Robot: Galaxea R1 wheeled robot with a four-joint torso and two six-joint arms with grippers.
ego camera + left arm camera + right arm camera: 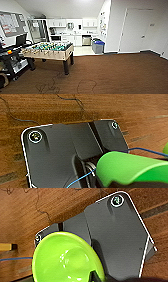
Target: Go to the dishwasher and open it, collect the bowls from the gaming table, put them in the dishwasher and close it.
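An office break room: a table-football table [48, 50] at ten o'clock on brown carpet [112, 72], a kitchenette with white cupboards [72, 23] and a steel dishwasher [86, 40] at twelve, a noticeboard [11, 23] at nine.

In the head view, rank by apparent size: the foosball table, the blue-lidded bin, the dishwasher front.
Largest to smallest as they look:
1. foosball table, though it stands nearest the camera.
2. blue-lidded bin.
3. dishwasher, farthest back, so its small look is partly distance.

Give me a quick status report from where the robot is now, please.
Green bowl at the right wrist; grip unclear. Dishwasher far ahead in the kitchenette, door shut. Foosball table ahead-left, blue-lidded bins beside the route.
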